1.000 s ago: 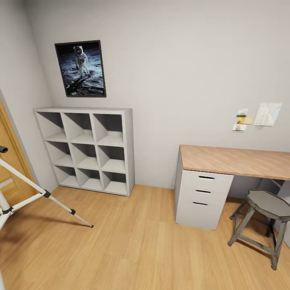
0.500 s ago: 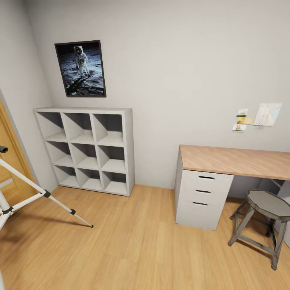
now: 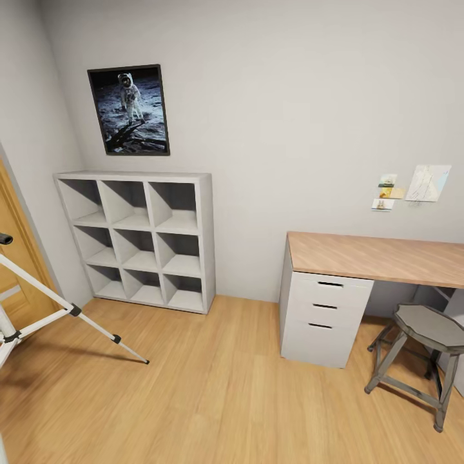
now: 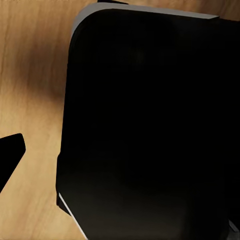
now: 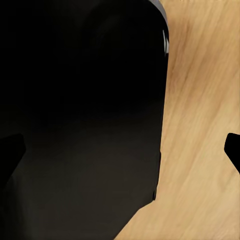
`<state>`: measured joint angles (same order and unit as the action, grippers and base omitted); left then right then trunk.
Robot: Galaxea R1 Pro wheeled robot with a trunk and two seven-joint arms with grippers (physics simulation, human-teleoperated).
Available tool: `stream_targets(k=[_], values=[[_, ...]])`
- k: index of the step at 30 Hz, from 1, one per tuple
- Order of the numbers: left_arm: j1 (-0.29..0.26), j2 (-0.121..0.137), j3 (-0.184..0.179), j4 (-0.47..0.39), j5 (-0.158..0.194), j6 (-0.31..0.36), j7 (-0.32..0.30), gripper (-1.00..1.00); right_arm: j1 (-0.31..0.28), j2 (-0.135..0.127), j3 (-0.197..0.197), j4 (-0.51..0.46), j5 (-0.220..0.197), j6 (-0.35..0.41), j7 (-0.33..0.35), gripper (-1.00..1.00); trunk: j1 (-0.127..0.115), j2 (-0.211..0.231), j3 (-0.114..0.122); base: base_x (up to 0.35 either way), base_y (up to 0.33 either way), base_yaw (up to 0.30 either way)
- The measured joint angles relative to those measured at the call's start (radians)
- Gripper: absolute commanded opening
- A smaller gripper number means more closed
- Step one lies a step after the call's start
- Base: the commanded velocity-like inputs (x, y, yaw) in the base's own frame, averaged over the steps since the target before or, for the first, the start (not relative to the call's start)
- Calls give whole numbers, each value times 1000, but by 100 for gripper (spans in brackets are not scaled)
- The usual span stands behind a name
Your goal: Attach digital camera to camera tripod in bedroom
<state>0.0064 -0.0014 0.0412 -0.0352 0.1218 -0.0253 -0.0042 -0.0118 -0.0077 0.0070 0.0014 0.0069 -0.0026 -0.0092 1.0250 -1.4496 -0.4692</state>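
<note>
The camera tripod (image 3: 38, 284) stands at the left edge of the head view, cut off by the frame. One silver-white leg with black joints slants down to a black foot on the plank floor, and the black handle tip (image 3: 5, 239) pokes in above it. The digital camera is out of view. In the left wrist view my left gripper (image 4: 120, 160) hangs over the wood floor beside a big black body, with one dark fingertip (image 4: 11, 152) at the picture's edge. My right gripper (image 5: 120, 155) is open, its fingertips (image 5: 10, 155) far apart, with nothing between them.
A white cube shelf (image 3: 138, 238) stands against the back wall under an astronaut poster (image 3: 129, 109). To the right is a wood-topped desk (image 3: 380, 258) with white drawers (image 3: 322, 316) and a grey metal stool (image 3: 425, 325). An oak door (image 3: 16, 270) is at the left.
</note>
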Motion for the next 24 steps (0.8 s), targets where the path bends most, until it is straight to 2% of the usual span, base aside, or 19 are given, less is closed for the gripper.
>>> stream_targets(k=[6,8,12,15,24], values=[[0,0,0,0,5,0,1,100,0,0,0,0,0,-1,0,100,0,0,0,0,0,1],[0,0,-1,0,22,0,1,100,0,-1,0,0,0,-2,0,100,0,0,0,0,0,136],[0,0,-2,0,72,1,1,100,0,-4,1,0,1,-3,0,100,0,0,0,0,0,213],[0,1,-3,0,94,1,2,100,0,-3,1,0,1,-3,0,100,0,0,0,0,0,247],[0,0,-4,0,117,2,4,100,0,-3,1,0,0,-3,-1,100,0,0,0,0,0,264]])
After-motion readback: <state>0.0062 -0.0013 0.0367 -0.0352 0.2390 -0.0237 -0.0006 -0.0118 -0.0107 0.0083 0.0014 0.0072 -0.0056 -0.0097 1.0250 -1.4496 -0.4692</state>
